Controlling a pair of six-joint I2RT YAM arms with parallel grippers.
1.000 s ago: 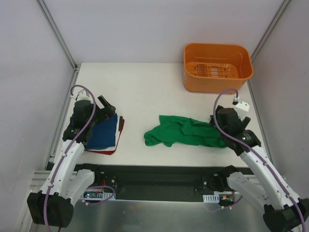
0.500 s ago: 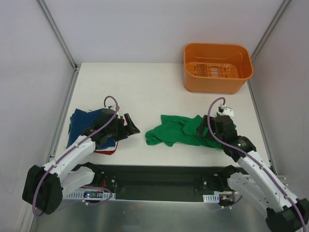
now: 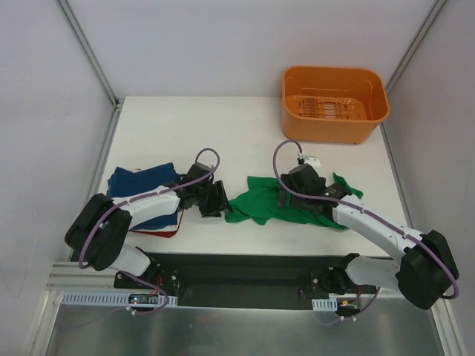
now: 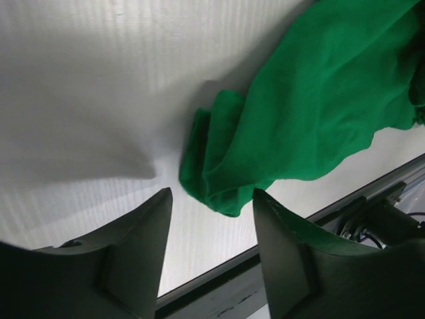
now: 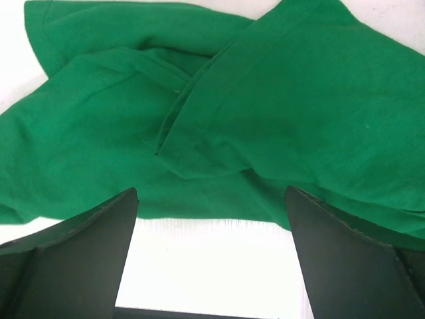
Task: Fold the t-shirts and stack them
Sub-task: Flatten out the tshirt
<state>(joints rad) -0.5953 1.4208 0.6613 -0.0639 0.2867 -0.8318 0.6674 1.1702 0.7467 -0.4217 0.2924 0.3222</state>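
A bright green t-shirt (image 3: 252,202) lies crumpled on the white table right of centre. My left gripper (image 3: 220,202) is low at its left end. In the left wrist view the shirt's bunched tip (image 4: 226,196) lies on the table just ahead of, and partly between, the left gripper's (image 4: 211,194) half-spread jaws, which hold nothing. My right gripper (image 3: 286,197) hovers over the middle of the green shirt (image 5: 199,100), wide open with its near hem between its fingertips (image 5: 129,199). A folded navy t-shirt (image 3: 141,182) lies at the left on a red one (image 3: 159,232).
An orange plastic basket (image 3: 330,127) stands at the back right corner. The table's dark front rail (image 4: 345,219) runs close in front of the green shirt's near edge. Grey walls close in both sides.
My left arm has swung right from the navy stack to the green shirt's left end, its jaws narrowing. My right arm has moved left over the middle of the green shirt.
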